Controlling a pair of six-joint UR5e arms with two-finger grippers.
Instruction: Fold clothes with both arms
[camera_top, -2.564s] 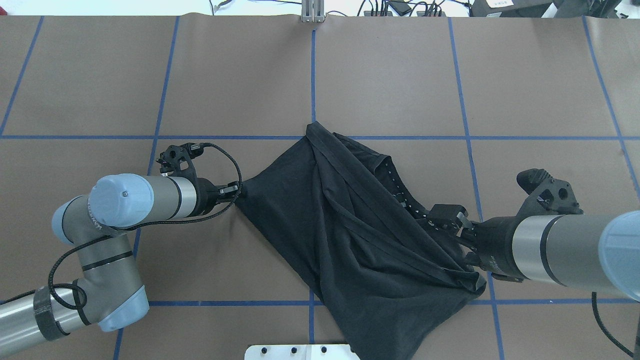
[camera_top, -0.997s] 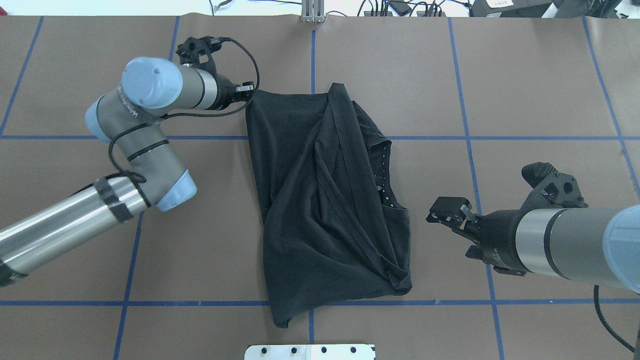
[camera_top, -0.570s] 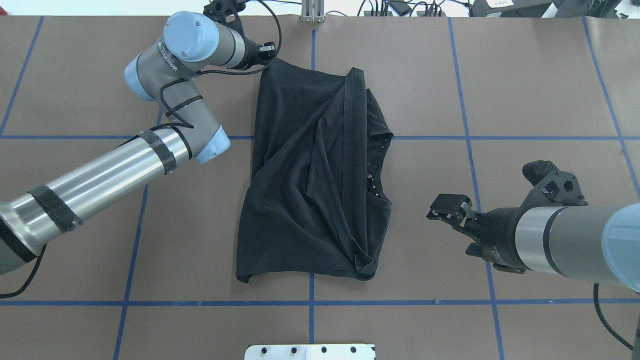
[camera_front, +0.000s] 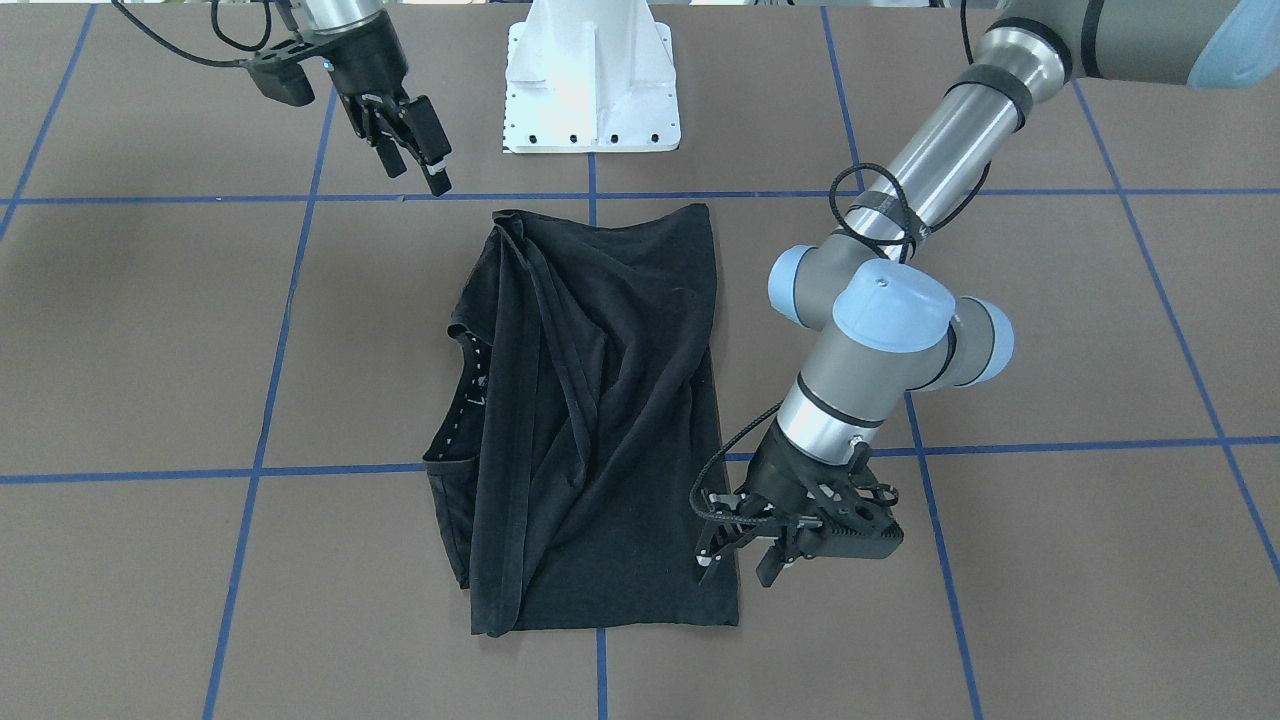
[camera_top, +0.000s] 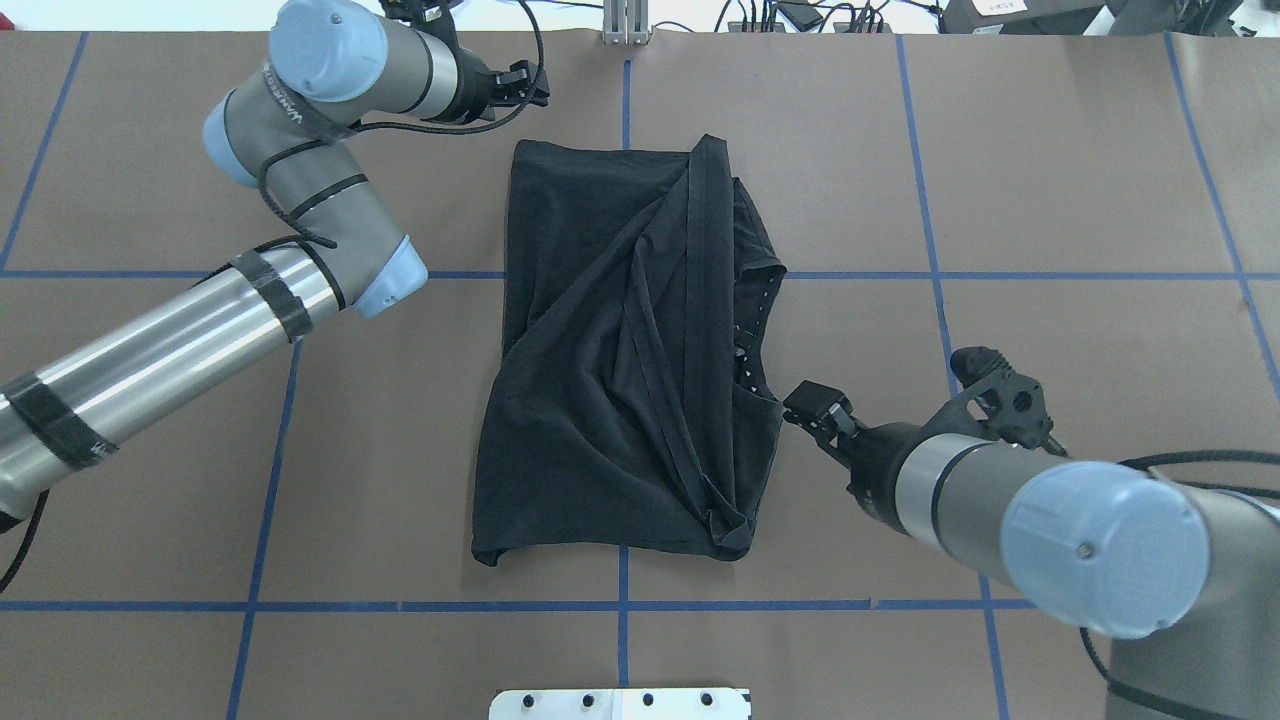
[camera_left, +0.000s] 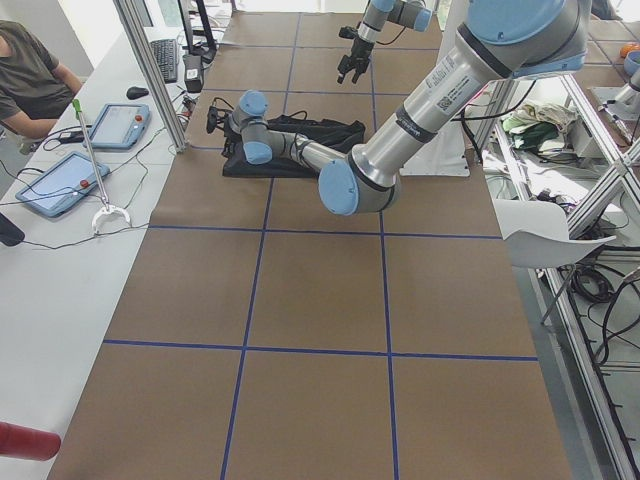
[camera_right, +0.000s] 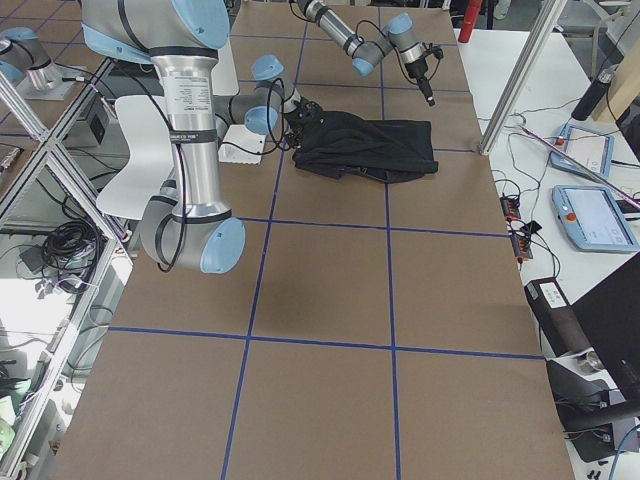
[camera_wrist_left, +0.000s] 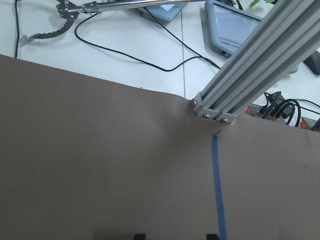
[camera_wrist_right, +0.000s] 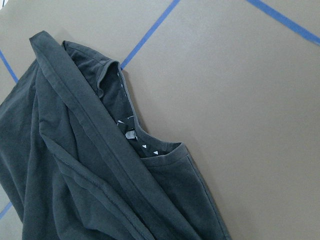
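The black T-shirt lies crumpled and roughly folded lengthwise on the brown table, its neck opening facing my right side. The logo does not show. My left gripper is open beyond the shirt's far-left corner, apart from the cloth. Its fingertips frame bare table in the left wrist view. The right gripper stands open and holds nothing, close to the neck-side edge of the shirt. The front view shows the right gripper raised off the table.
The white pedestal base stands at the near edge. An aluminium post and cables line the far edge. Blue tape lines cross the mat. A person sits by tablets beyond the far side.
The left gripper dragged the shirt toward the far edge, then let go of its corner and drew back. The right arm swung in toward the neck-side edge.
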